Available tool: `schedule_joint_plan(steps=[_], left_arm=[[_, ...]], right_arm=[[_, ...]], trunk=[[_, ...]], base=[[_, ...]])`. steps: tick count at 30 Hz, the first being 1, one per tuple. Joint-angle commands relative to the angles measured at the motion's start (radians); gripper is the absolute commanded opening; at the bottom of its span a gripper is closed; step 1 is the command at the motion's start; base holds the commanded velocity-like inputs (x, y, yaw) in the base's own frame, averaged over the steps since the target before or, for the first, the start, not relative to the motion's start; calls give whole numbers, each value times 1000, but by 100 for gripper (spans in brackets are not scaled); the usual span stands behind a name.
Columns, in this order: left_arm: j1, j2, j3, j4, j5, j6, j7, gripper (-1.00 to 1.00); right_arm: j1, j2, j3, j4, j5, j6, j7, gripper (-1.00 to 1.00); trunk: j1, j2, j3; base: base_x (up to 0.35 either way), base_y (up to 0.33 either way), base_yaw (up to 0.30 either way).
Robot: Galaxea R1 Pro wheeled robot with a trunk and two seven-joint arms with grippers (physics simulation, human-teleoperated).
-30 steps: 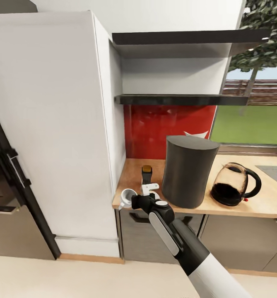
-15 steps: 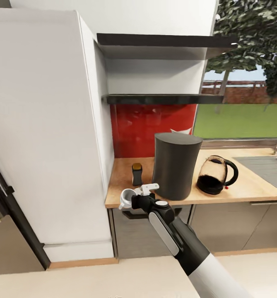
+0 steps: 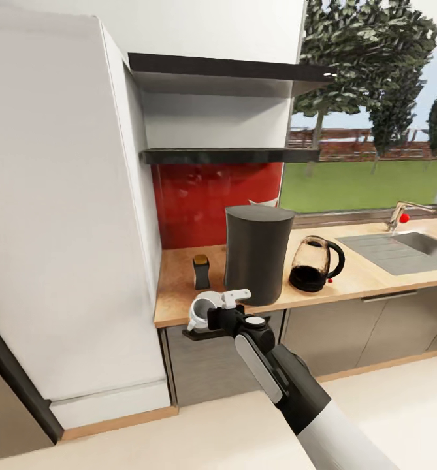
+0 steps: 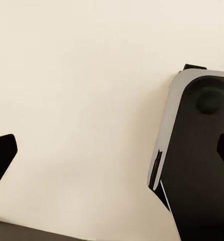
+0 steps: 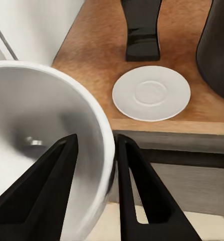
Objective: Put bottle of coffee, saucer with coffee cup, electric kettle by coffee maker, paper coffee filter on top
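Note:
My right gripper [image 3: 207, 314] is shut on the white coffee cup [image 3: 202, 309], one finger inside the rim and one outside [image 5: 137, 191], just before the kitchen countertop's [image 3: 176, 294] front edge. In the right wrist view the white saucer [image 5: 151, 93] lies bare on the wood, beyond the cup [image 5: 46, 140]. Behind it stands the bottle of coffee [image 3: 202, 271], with the grey coffee maker [image 3: 257, 253] to its right and the electric kettle [image 3: 313, 264] past that. Two black shelves [image 3: 228, 155] hang above. The paper coffee filter shows at the back edge of the coffee maker's top. My left gripper [image 4: 112, 153] is open over cream floor.
A tall white cabinet [image 3: 61, 196] walls off the counter's left end. A sink [image 3: 420, 243] with a faucet [image 3: 404, 213] sits at the far right under the window. Grey cabinet fronts [image 3: 336, 326] run below the counter.
The whole head view has shifted: the counter things sit further left and smaller, and the sink has come into view. My right arm holds the cup as before.

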Motion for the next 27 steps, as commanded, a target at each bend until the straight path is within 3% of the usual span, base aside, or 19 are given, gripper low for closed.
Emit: schedule_joint_plan(steps=[1, 6, 21, 23, 25, 27], left_arm=[[-1, 0, 6, 1, -11, -4, 4, 100], [-1, 0, 6, 1, -10, -4, 4, 100], [-1, 5, 6, 3, -8, -2, 4, 100], [-1, 6, 7, 3, -8, 0, 4, 100], [-1, 11, 6, 5, -8, 4, 4, 100], [-1, 12, 5, 6, -9, 6, 4, 100]], right_arm=[[-2, 0, 2, -1, -10, 2, -10, -100], [-2, -1, 1, -1, -10, 1, -10, -100], [-2, -4, -8, 18, -6, 1, -22, -100], [-2, -1, -13, 29, -6, 1, -57, -100], [-2, 2, -19, 36, -8, 1, -220, -100], [-2, 5, -20, 35, -9, 2, -293, -100]], trunk=[[1, -2, -2], [1, -2, -2], [1, -2, -2], [1, -2, -2], [1, -2, -2], [1, -2, -2]], base=[[-1, 6, -266], [0, 2, -176], [0, 8, -9], [18, 78, 0], [72, 92, 0], [85, 94, 0]])
